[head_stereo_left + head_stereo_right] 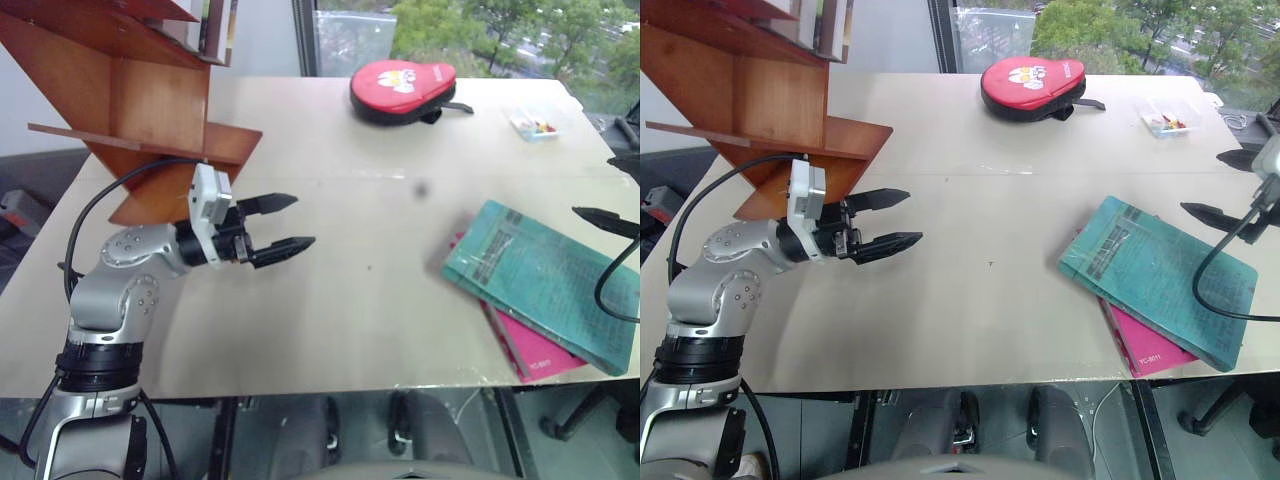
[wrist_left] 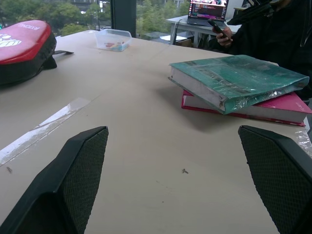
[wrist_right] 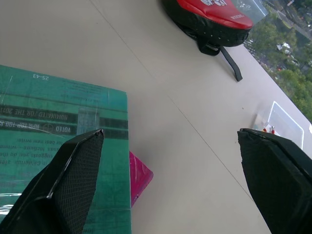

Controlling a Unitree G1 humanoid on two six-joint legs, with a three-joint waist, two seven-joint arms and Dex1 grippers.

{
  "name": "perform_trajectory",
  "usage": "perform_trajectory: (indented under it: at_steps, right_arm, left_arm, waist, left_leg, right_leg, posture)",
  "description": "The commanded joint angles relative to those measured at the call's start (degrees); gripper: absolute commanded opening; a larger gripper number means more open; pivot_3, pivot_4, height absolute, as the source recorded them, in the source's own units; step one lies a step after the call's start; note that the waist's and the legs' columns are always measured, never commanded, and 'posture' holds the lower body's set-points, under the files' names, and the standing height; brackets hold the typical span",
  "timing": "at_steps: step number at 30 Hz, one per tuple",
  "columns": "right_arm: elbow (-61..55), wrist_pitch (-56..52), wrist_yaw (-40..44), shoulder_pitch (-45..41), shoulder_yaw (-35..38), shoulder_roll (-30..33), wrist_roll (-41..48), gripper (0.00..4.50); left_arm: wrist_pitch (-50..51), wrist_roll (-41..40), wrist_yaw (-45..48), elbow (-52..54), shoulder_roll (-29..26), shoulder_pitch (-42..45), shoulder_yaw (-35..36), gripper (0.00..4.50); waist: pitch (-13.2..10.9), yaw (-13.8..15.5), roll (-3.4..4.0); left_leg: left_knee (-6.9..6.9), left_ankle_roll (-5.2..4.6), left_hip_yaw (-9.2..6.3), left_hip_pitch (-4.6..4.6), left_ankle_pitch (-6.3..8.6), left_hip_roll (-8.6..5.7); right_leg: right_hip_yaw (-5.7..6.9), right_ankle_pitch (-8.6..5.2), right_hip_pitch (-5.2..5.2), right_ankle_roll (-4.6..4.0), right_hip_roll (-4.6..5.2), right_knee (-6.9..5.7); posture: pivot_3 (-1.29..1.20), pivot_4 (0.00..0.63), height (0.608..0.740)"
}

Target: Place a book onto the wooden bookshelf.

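The thick teal book (image 1: 545,280) lies flat near the table's right front corner, on top of a thinner magenta-pink book (image 1: 530,352). The reddish-brown wooden bookshelf (image 1: 130,100) with slanted boards stands at the table's far left. My left gripper (image 1: 303,221) hovers open and empty over the table just in front of the shelf, pointing right toward the books. My right gripper (image 3: 169,134) is open and empty above the teal book's (image 3: 53,126) far right edge; both black fingers reach in from the right.
A red zipped pouch (image 1: 402,88) lies at the table's back middle, and a small clear box (image 1: 535,125) sits to its right. A few books (image 1: 215,25) stand in the shelf's upper part. A person holding a phone (image 2: 273,24) sits beyond the books. A black cable (image 1: 610,290) hangs over the teal book.
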State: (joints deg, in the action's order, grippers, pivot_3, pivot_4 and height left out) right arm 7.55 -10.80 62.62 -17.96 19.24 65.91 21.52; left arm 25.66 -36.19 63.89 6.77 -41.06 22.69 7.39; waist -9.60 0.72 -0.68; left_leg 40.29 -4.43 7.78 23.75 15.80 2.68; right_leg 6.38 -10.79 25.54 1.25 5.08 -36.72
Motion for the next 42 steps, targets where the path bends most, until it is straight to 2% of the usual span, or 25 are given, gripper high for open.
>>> perform_trajectory:
  at_steps: [1,7,8,10,17,19,23,28,32,36,42]
  right_arm:
    - [0.1,1.3,-0.1,0.0,2.7,0.3,-0.2,4.50]
    - [0.3,-0.6,-3.8,1.7,2.1,1.0,-3.7,4.50]
    - [0.5,-1.5,-4.4,2.1,1.9,1.3,-4.3,4.08]
    - [1.8,-2.7,-6.3,3.9,3.0,2.0,-6.6,3.56]
    - [-1.9,-6.2,-13.7,18.2,11.9,4.4,-17.9,0.17]
    - [-4.1,-9.9,-13.3,22.6,15.5,4.0,-19.5,0.07]
    - [-14.1,-21.4,-6.7,35.8,25.2,1.3,-21.2,0.07]
    - [-24.6,-29.8,0.1,46.1,28.5,-3.4,-18.4,0.07]
    - [-25.4,-30.0,-1.7,44.1,24.0,-7.1,-15.6,0.07]
    - [-24.4,-29.4,-4.1,36.8,16.1,-11.5,-11.8,0.07]
    - [-28.5,-30.8,-6.1,30.5,7.9,-15.3,-7.5,0.07]
  left_arm:
    - [-0.4,-1.2,0.9,3.2,0.2,0.6,0.1,4.48]
    - [-2.8,-1.2,7.3,6.8,0.6,-1.6,-3.8,4.48]
    - [-3.5,-0.8,8.3,7.5,0.7,-2.0,-4.7,4.50]
    - [-4.6,-0.1,9.0,8.9,1.7,-2.5,-6.7,4.50]
    - [-7.2,1.3,9.5,8.8,4.1,-2.4,-9.3,4.50]
    - [-7.5,1.5,9.8,8.4,4.3,-2.0,-9.7,4.50]
    - [-8.3,1.9,10.6,7.1,4.5,-1.3,-10.1,4.50]
    - [-8.8,2.3,11.4,6.0,5.0,-0.6,-10.5,4.50]
    - [-8.8,2.4,11.6,5.7,5.4,-0.2,-10.7,4.50]
    - [-8.7,2.4,11.7,5.4,5.4,-0.1,-10.4,4.50]
    - [-8.3,2.3,11.2,6.1,4.9,-1.2,-9.8,4.50]
  waist:
    - [0.0,0.0,0.00]
    - [0.0,0.0,0.00]
    - [0.0,0.0,0.02]
    - [0.0,0.0,0.04]
    - [0.1,0.2,0.12]
    - [0.1,0.1,0.17]
    - [0.1,0.2,0.27]
    - [0.2,0.0,0.26]
    - [0.2,0.0,0.22]
    - [0.2,0.0,0.19]
    - [0.2,0.0,0.12]
  left_leg:
    - [0.00,0.00,0.00,0.00,0.00,0.00]
    - [0.00,0.00,0.01,0.00,0.00,-0.03]
    - [0.00,0.00,0.01,0.00,0.00,-0.03]
    - [0.00,0.00,0.01,-0.01,0.00,-0.02]
    - [0.01,0.00,-0.01,0.02,0.00,-0.07]
    - [0.01,0.00,-0.01,0.00,0.00,-0.06]
    - [0.00,0.01,-0.03,-0.03,0.00,-0.01]
    - [0.01,-0.02,-0.10,-0.02,0.02,-0.02]
    - [0.02,-0.09,-0.12,-0.02,0.06,-0.03]
    - [0.02,-0.05,-0.16,-0.02,0.04,-0.03]
    - [0.02,-0.02,-0.18,0.00,0.02,-0.04]
  right_leg:
    - [0.00,0.00,0.00,0.00,0.00,0.00]
    - [-0.01,0.00,0.00,0.00,0.04,0.00]
    - [-0.01,0.00,0.00,0.00,0.03,0.00]
    - [-0.01,0.00,0.00,0.00,0.01,0.00]
    - [0.00,0.00,-0.01,0.00,0.05,-0.01]
    - [-0.01,-0.01,-0.01,0.01,0.03,-0.01]
    - [-0.04,-0.02,-0.02,0.02,-0.04,-0.01]
    - [-0.02,-0.03,-0.03,0.00,-0.01,0.00]
    - [-0.04,-0.15,-0.02,-0.21,0.01,0.00]
    - [-0.04,-0.16,-0.02,-0.23,-0.03,-0.01]
    - [0.01,-0.08,-0.02,-0.11,-0.04,-0.02]
  posture:
    - [0.00,0.150,0.740]
    - [0.00,0.150,0.740]
    - [0.00,0.150,0.740]
    - [0.00,0.150,0.740]
    - [0.00,0.150,0.740]
    - [0.00,0.150,0.740]
    - [0.00,0.150,0.740]
    - [0.00,0.150,0.740]
    - [0.00,0.150,0.740]
    - [0.00,0.150,0.740]
    - [0.00,0.150,0.740]
